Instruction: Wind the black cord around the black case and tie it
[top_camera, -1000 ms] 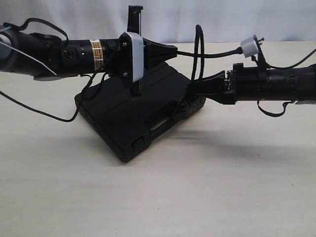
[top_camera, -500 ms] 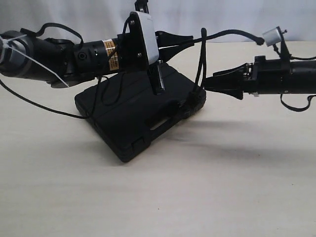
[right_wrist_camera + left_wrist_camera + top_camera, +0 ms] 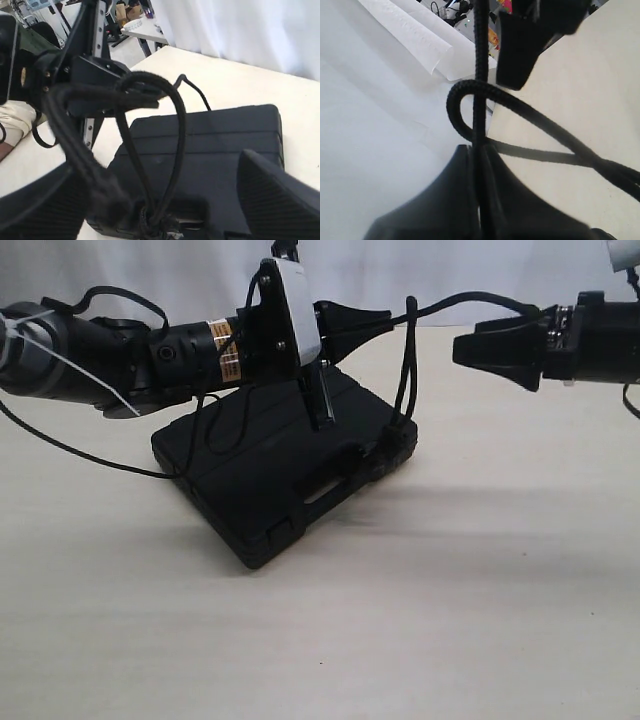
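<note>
Exterior view: the left gripper [image 3: 378,318], above the flat matte-black plastic case's [image 3: 270,490] far edge, pinches the thin braided black cord [image 3: 405,370] looping up from it. The right gripper [image 3: 462,348] gapes empty.

Cord [image 3: 405,370] on case [image 3: 270,480] – R corner

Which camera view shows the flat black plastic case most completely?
The exterior view: nearly the whole flat rectangular matte black plastic case appears, with its handle slot and a side latch. The right wrist view shows only its grooved lid, partly behind the thin black braided cord. The left wrist view shows no recognisable part of it.
</note>
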Controlling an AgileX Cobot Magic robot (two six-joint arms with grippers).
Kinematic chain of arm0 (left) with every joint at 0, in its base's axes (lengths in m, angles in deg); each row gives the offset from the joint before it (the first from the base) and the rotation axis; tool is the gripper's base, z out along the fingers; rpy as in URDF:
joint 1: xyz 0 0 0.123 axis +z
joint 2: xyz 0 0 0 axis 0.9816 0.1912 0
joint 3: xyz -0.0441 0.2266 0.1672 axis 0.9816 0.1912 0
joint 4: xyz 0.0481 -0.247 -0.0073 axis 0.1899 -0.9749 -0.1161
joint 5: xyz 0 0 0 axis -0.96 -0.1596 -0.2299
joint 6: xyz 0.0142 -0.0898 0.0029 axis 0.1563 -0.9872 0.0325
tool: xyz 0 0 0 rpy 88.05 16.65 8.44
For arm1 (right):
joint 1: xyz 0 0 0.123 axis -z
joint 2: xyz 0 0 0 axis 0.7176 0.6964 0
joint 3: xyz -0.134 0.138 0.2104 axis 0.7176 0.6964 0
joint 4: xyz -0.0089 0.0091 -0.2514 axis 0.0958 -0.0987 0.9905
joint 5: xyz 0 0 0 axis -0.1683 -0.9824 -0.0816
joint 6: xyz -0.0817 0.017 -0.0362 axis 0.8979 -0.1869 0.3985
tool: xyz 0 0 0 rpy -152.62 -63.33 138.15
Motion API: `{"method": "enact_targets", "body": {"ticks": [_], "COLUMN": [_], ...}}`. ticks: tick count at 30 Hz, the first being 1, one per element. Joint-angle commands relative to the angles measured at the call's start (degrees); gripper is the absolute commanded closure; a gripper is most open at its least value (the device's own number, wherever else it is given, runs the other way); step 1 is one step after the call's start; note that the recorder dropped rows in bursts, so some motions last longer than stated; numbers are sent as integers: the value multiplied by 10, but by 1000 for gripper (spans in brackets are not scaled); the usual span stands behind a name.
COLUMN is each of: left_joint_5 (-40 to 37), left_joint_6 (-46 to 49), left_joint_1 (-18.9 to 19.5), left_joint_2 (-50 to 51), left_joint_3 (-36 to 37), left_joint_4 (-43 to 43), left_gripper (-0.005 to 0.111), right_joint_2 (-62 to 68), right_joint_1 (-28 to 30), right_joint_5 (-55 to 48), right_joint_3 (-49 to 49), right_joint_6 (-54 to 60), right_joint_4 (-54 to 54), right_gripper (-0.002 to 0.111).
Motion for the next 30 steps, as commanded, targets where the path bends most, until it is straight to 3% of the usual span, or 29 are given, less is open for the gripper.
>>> {"method": "enact_targets", "body": {"ticks": [1, 7, 11, 21, 30], "left_joint_5": [7, 7, 7, 7, 7], "left_joint_6": [-6, -6, -6, -6, -6], "left_joint_1": [-4, -4, -4, -4, -4], "left_joint_2": [1, 1, 1, 1, 1], "left_joint_3": [-3, -3, -3, -3, -3], "left_joint_4": [-8, -8, -8, -8, -8], "left_gripper": [107, 107, 107, 107, 107], "right_joint_2": [-50, -88, -88, -69, -72], "right_joint_1": [3, 1, 1, -13, -32], "right_joint_5": [-7, -7, -7, -7, -7], "right_joint_3": [0, 0, 0, 0, -1], "right_joint_6": [-16, -109, -142, -150, -121], "right_joint_4": [2, -39, -22, 5, -33], "right_gripper": [35, 36, 53, 56, 90]}}
